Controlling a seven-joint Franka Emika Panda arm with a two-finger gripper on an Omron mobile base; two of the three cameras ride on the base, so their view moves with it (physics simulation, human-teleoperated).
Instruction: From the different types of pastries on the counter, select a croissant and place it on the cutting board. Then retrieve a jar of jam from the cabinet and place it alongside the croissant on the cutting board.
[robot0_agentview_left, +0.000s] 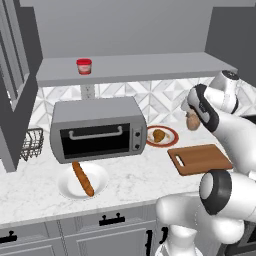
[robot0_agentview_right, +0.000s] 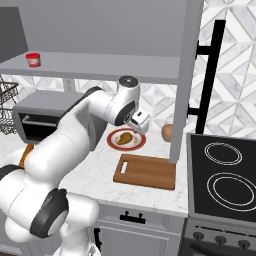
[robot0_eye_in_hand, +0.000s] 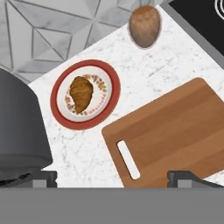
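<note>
The golden-brown croissant (robot0_eye_in_hand: 81, 93) lies on a round red-rimmed plate (robot0_eye_in_hand: 59, 116) on the marble counter (robot0_agentview_left: 135, 175), right of the toaster oven. Beside it the wooden cutting board (robot0_eye_in_hand: 175, 127) lies bare, its handle hole toward the plate. My gripper (robot0_eye_in_hand: 114, 177) hangs above the counter between plate and board, open and holding nothing; it also appears over the plate (robot0_agentview_right: 136, 128). The baguette (robot0_agentview_left: 82, 178) rests on a white plate at the counter's front. A red-lidded jar of jam (robot0_agentview_left: 84, 66) stands on the grey cabinet ledge (robot0_agentview_left: 150, 67).
A grey toaster oven (robot0_agentview_left: 97, 130) stands left of the red plate. By the back wall, beyond the board, sits a brown egg-shaped pot (robot0_eye_in_hand: 145, 26). A black stove (robot0_agentview_right: 225, 180) adjoins the counter on the right, and a wire basket (robot0_agentview_left: 32, 142) stands far left.
</note>
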